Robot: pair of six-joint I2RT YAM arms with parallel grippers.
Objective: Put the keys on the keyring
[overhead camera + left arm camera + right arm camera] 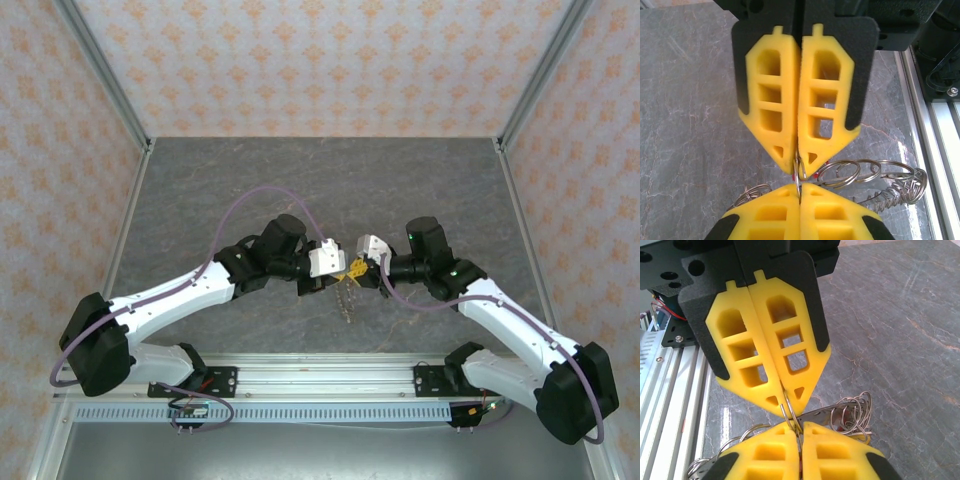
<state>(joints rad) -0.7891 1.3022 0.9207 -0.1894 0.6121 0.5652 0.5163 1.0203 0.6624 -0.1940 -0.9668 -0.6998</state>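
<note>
Above the grey marbled table [200, 200], in the overhead view, we see both arms reaching in toward the middle. The left gripper [342, 268] and the right gripper [358, 266] meet tip to tip, yellow fingers touching. A thin metal bunch [345, 298] trails from that meeting point toward the near edge; at this size we cannot tell ring from keys. From the left wrist, we look down the left gripper [797, 167], its two yellow fingers [772, 100] pressed flat together and pinching a thin wire loop [798, 176] at their very tips. The right gripper [800, 189] comes in from the top edge, also pressed together on the same loop. Just to the right, several silver split rings [860, 172] overlap, and beyond them the toothed edge of the keyring [895, 194] shows, held clear above the table [690, 110], with the aluminium rail [935, 130] at the far right. From the right wrist, the left gripper [786, 409] is clamped on the wire loop [789, 415], and the right gripper [799, 429] closes on it from below. The keyring's flat grey band [819, 416] runs just behind the fingertips, beside a cluster of split rings [855, 410]. We cannot make out the keys clearly in either wrist view.
</note>
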